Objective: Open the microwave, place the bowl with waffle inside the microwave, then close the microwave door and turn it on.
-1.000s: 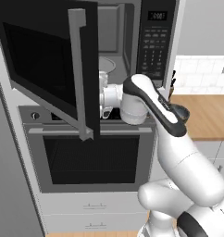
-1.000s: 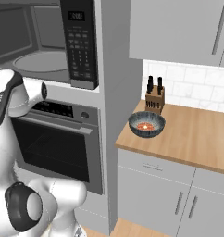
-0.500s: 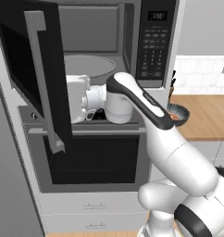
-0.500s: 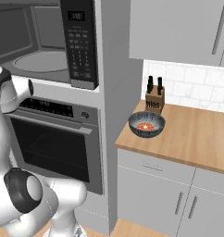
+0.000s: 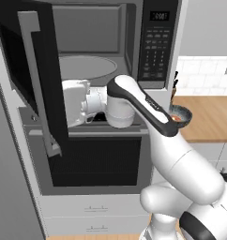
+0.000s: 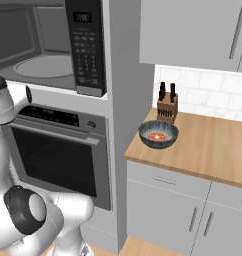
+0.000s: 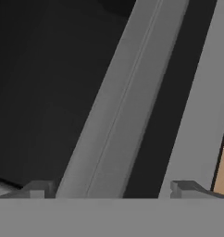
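The microwave (image 5: 155,51) stands with its grey cavity and glass turntable (image 5: 87,68) exposed. Its black microwave door (image 5: 14,51) is swung far out to the left, silver bar handle (image 5: 40,84) facing me. My hand (image 5: 77,101) reaches up against the door's edge. In the hand view my gripper (image 7: 111,190) is open, its fingertips (image 7: 37,189) wide apart with the inner side of the door's edge running between them. The dark bowl (image 6: 158,134) rests on the wooden counter with the orange waffle (image 6: 157,136) inside; it also peeks out behind my arm as the bowl (image 5: 181,114).
A wall oven (image 6: 58,150) with a horizontal handle sits under the microwave. A knife block (image 6: 167,102) stands behind the bowl against the tiled wall. The wooden counter (image 6: 213,150) runs right of the oven column, upper cabinets (image 6: 193,30) above it.
The microwave door has swung further open to the left, and my hand has moved left with its edge. The bowl has stayed put on the counter.
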Tool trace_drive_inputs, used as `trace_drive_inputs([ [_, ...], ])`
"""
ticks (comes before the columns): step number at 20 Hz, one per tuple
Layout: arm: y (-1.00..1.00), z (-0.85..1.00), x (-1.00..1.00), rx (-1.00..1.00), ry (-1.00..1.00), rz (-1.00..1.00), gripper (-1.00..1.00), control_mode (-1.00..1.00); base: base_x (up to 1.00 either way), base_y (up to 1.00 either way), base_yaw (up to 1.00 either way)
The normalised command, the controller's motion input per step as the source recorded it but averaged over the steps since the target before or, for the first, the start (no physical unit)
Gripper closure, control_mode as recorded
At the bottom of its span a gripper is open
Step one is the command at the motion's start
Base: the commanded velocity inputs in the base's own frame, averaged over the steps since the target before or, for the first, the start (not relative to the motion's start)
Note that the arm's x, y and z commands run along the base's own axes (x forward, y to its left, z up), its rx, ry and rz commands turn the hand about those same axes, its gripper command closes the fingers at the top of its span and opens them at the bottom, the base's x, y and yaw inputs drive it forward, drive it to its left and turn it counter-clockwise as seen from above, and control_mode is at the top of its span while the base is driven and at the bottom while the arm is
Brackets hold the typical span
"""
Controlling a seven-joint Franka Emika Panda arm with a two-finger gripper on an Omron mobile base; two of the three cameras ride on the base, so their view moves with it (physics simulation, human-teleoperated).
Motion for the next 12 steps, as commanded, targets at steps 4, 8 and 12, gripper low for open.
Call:
trace_drive_inputs([
  [4, 0.19, 0.00, -0.09, 0.01, -0.10, 0.05, -1.00, -1.00, 0.00, 0.00, 0.00],
  [8, 0.18, 0.08, -0.16, 0.05, -0.17, 0.05, -1.00, -1.00, 0.00, 0.00, 0.00],
  [12, -0.11, 0.56, -0.28, 0.12, -0.32, 0.02, -1.00, -1.00, 0.00, 0.00, 0.00],
])
